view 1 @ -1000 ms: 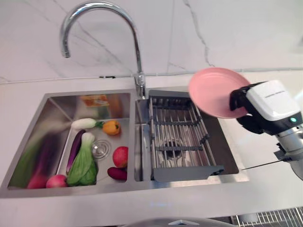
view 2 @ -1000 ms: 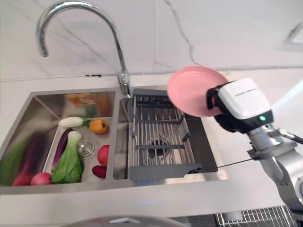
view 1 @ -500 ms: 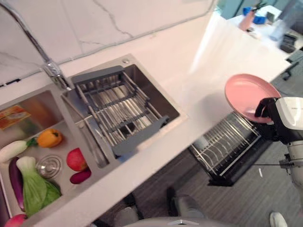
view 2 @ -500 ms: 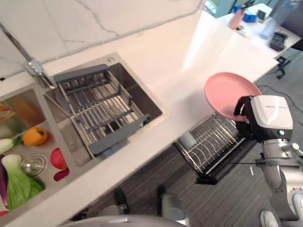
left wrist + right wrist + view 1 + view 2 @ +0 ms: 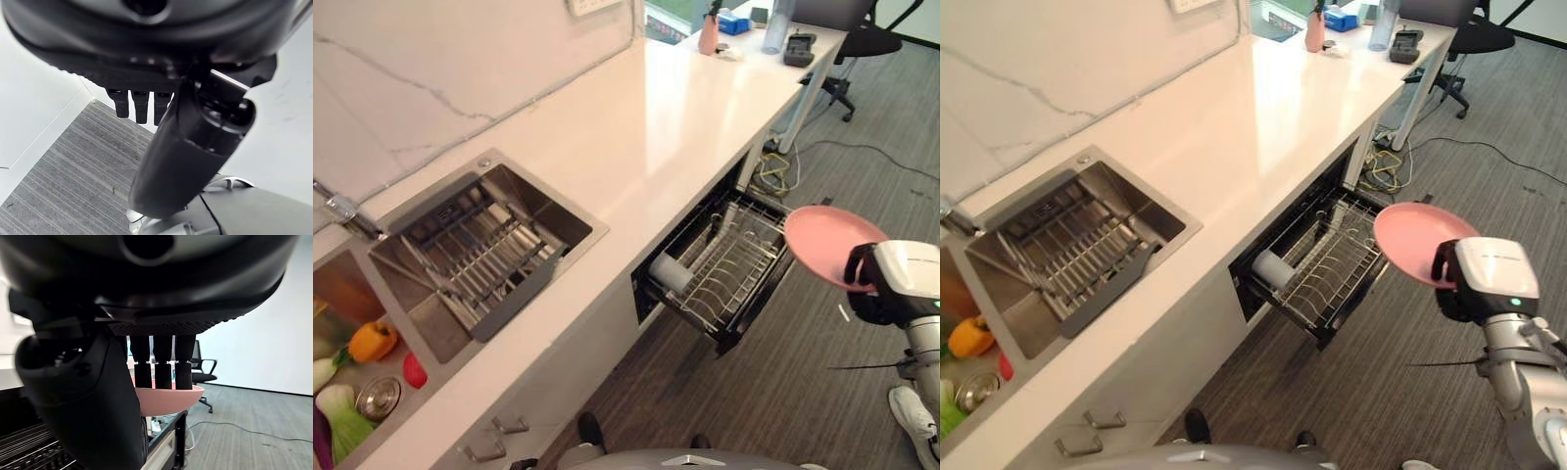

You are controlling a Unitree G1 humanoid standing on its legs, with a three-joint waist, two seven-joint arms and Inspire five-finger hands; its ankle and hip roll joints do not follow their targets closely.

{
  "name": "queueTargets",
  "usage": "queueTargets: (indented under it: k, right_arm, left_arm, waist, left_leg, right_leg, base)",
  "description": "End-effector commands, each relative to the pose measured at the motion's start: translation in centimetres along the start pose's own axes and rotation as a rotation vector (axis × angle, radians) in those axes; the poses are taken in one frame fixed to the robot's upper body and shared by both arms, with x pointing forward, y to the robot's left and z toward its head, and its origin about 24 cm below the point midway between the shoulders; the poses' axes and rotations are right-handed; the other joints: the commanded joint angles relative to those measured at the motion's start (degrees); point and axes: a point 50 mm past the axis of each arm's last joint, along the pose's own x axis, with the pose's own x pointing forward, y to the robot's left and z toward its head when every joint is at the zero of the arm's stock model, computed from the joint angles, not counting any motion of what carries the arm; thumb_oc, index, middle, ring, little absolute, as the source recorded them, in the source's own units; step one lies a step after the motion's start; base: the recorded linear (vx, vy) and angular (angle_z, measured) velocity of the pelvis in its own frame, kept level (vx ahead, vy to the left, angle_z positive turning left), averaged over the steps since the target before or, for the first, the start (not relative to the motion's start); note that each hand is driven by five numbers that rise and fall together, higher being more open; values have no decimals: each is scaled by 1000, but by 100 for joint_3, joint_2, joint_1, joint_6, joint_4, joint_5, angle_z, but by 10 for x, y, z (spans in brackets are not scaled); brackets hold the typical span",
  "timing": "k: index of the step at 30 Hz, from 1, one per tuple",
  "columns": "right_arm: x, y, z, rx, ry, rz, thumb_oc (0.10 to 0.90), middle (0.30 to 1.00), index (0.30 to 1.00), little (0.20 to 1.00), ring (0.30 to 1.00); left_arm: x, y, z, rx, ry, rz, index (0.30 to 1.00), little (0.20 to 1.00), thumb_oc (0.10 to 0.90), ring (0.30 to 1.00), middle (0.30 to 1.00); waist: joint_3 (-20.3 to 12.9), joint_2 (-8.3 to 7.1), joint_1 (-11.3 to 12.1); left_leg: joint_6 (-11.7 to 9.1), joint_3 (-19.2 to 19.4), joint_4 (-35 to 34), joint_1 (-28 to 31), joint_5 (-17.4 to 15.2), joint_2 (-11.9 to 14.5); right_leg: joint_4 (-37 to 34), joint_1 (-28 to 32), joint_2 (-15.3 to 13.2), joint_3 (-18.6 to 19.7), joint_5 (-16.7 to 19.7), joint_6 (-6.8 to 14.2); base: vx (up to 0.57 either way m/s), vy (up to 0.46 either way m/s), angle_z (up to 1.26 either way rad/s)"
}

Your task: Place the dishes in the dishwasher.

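Right hand (image 5: 862,284) clamps the pink plate (image 5: 827,243) by its near rim — plate held roughly level, just beyond the fingers (image 5: 163,374). Open dishwasher rack (image 5: 729,269) lies beside and below it. Left hand (image 5: 161,161) holds nothing, fingers relaxed.

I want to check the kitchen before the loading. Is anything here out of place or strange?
Vegetables lie in the sink basin where dishes might be expected. Otherwise nothing stands out: the right hand holds the pink plate level beside the open dishwasher rack.
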Motion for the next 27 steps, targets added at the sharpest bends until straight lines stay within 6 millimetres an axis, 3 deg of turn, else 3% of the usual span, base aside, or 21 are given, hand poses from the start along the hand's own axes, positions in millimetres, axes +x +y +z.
queueTargets:
  k: [1, 8, 15, 22, 23, 24, 25, 27]
  right_arm:
    - [34, -76, 22, -24, -171, -323, 400, 300, 300, 300, 300]
    - [52, -69, 25, -58, -216, -224, 400, 300, 300, 300, 300]
    - [73, -43, -4, -145, -105, -53, 400, 300, 300, 300, 300]
    - [80, -31, -29, -222, 9, 35, 400, 300, 300, 300, 300]
    - [81, -33, -33, -227, 30, 25, 456, 385, 385, 385, 385]
    - [80, -33, -33, -227, 31, 26, 456, 385, 385, 385, 385]
    - [79, -33, -33, -190, 45, 7, 773, 860, 860, 860, 860]
    - [77, -35, -33, -157, 57, -16, 800, 900, 900, 900, 900]
  left_arm:
    - [8, 18, 45, 8, -113, 36, 900, 900, 800, 900, 900]
    - [7, 15, 45, 34, -114, 20, 900, 900, 800, 900, 900]
    - [7, 15, 52, 51, -147, 13, 900, 900, 800, 900, 900]
    - [6, 11, 48, 63, -143, -1, 900, 900, 800, 900, 900]
    - [6, 10, 48, 70, -143, -5, 900, 900, 800, 900, 900]
    - [6, 10, 48, 71, -143, -5, 900, 900, 800, 900, 900]
    - [6, 8, 48, 75, -138, -9, 900, 900, 800, 900, 900]
    - [6, 7, 49, 74, -138, -13, 900, 900, 800, 900, 900]
  waist:
    - [448, -127, 372]
    - [754, 100, 499]
    - [985, 356, 622]
    - [987, 504, 620]
    - [962, 532, 602]
    - [961, 534, 604]
    - [944, 541, 588]
    - [919, 547, 560]
  left_leg:
    - [-11, 49, 45, 186, -568, -101]
    - [-83, -173, 69, -54, -417, -71]
    - [-167, -308, 104, -319, -222, -38]
    - [-216, -305, 90, -274, -169, -1]
    - [-221, -314, 79, -253, -169, 9]
    - [-221, -315, 79, -253, -168, 9]
    - [-221, -319, 73, -238, -166, 14]
    - [-223, -316, 64, -206, -168, 20]
  right_leg:
    - [81, -22, -311, -17, -194, 354]
    - [81, -92, -304, -184, -177, 286]
    - [81, -182, -294, -387, -167, 200]
    - [81, -153, -282, -435, -203, 178]
    - [81, -147, -277, -440, -225, 170]
    - [81, -146, -276, -441, -225, 170]
    - [81, -139, -270, -435, -240, 163]
    - [81, -122, -263, -426, -255, 160]
  base:
    - [-143, -81, 35]
    - [-87, -34, 31]
    - [-78, -17, 29]
    - [-15, 1, 3]
    - [0, 0, 0]
    - [0, 0, 0]
    - [0, 0, 0]
    - [0, 0, 0]
